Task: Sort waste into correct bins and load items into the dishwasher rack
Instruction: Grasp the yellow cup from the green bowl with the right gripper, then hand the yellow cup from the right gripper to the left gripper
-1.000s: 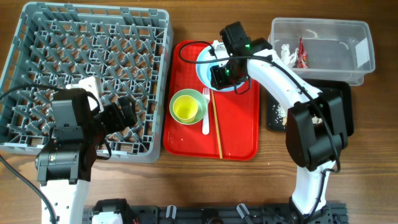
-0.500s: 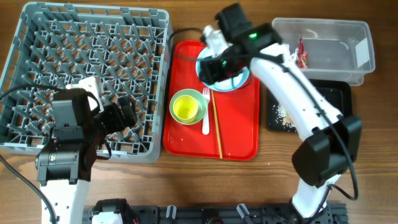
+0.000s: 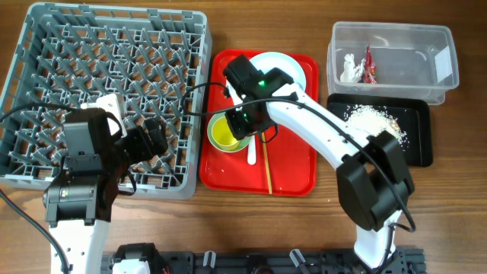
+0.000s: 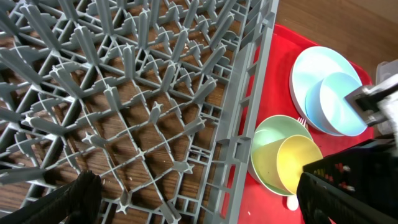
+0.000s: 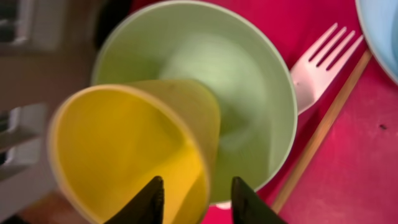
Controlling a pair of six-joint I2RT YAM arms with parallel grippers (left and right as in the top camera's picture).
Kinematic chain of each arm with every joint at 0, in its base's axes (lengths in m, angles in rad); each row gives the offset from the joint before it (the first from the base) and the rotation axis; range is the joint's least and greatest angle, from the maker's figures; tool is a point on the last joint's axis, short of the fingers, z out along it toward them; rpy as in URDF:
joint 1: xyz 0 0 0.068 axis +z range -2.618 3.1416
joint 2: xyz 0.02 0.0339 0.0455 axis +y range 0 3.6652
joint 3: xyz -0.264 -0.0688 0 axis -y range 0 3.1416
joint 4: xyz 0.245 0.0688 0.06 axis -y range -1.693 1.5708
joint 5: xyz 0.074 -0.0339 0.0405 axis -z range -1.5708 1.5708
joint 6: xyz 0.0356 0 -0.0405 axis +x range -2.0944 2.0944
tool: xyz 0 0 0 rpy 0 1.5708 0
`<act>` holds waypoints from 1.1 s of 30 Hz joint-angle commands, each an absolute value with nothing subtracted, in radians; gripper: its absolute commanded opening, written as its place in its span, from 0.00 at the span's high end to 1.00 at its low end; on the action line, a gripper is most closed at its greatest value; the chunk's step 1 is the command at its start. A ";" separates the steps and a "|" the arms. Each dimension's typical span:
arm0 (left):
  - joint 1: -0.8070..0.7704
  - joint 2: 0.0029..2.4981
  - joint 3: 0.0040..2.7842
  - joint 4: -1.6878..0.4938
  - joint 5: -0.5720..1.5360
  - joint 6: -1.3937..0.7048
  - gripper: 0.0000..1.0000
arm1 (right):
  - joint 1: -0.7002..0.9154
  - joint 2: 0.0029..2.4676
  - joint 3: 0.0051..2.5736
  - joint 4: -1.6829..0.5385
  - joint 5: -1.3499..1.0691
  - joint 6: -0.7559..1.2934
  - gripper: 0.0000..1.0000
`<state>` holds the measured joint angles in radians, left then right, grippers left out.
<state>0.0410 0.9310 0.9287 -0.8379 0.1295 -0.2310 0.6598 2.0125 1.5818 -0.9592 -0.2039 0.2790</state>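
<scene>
Just ahead of the right jaws, the yellow cup (image 5: 124, 155) is badly blurred (the jaw tips themselves show at the bottom edge). Beyond it, the handle of the fork (image 5: 323, 59) hides under the green bowl (image 5: 249, 87). The left jaws show only as dark blurs at their view's bottom corners.

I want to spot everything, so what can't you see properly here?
Overhead: the right arm hides the right tool and part of the yellow cup.
Right wrist: blurry; the light-green bowl hides most of the fork's handle.
Left wrist: the right arm covers the pale-blue bowl's edge.
Overhead: the wrapper's print is too small to read.
</scene>
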 commanded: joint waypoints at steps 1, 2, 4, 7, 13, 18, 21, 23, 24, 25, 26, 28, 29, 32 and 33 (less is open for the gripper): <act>0.036 0.926 0.947 -0.836 0.141 -0.244 0.00 | 0.664 2.037 1.551 -0.933 -0.175 0.325 0.86; 0.036 0.926 0.947 -0.836 0.141 -0.244 0.00 | 0.663 2.037 1.551 -0.929 -0.175 0.325 0.92; 0.036 0.926 0.947 -0.836 0.141 -0.244 0.00 | 0.659 2.033 1.555 -0.914 -0.175 0.325 0.96; 0.036 0.926 0.947 -0.835 0.142 -0.244 0.00 | 0.642 2.032 1.587 -0.925 -0.175 0.325 0.96; 0.036 0.926 0.947 -0.834 0.142 -0.244 0.00 | 0.570 1.990 1.749 -1.026 -0.188 0.313 0.96; 0.036 0.926 0.947 -0.799 0.175 -0.293 0.00 | 0.477 1.916 1.866 -1.047 -0.392 0.236 0.96; 0.036 0.931 0.947 -0.746 0.257 -0.335 0.00 | 0.430 1.884 1.868 -1.035 -0.516 0.236 0.96; 0.036 0.941 0.947 -0.702 0.324 -0.336 0.00 | 0.409 1.881 1.868 -1.035 -0.620 0.235 0.96; 0.036 0.950 0.947 -0.676 0.365 -0.347 0.00 | 0.403 1.881 1.868 -1.034 -0.667 0.235 0.96; 0.036 0.964 0.947 -0.640 0.427 -0.353 0.00 | 0.392 1.881 1.863 -1.025 -0.761 0.235 0.96; 0.036 0.977 0.947 -0.610 0.484 -0.353 0.00 | 0.387 1.881 1.860 -1.014 -0.841 0.235 0.96; 0.036 1.004 0.947 -0.546 0.605 -0.353 0.00 | 0.383 1.881 1.858 -0.993 -0.988 0.228 0.96; 0.036 1.022 0.947 -0.502 0.689 -0.353 0.00 | 0.383 1.881 1.858 -0.983 -1.049 0.228 0.96; 0.036 1.060 0.947 -0.400 0.867 -0.353 0.00 | 0.383 1.881 1.858 -0.970 -1.158 0.228 0.96; 0.036 1.070 0.947 -0.367 0.916 -0.353 0.00 | 0.383 1.881 1.858 -0.966 -1.190 0.228 0.96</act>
<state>0.0410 1.0378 0.9314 -0.4366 0.6174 -0.3408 0.3836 1.8854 1.8523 -0.9783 -0.9360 0.2485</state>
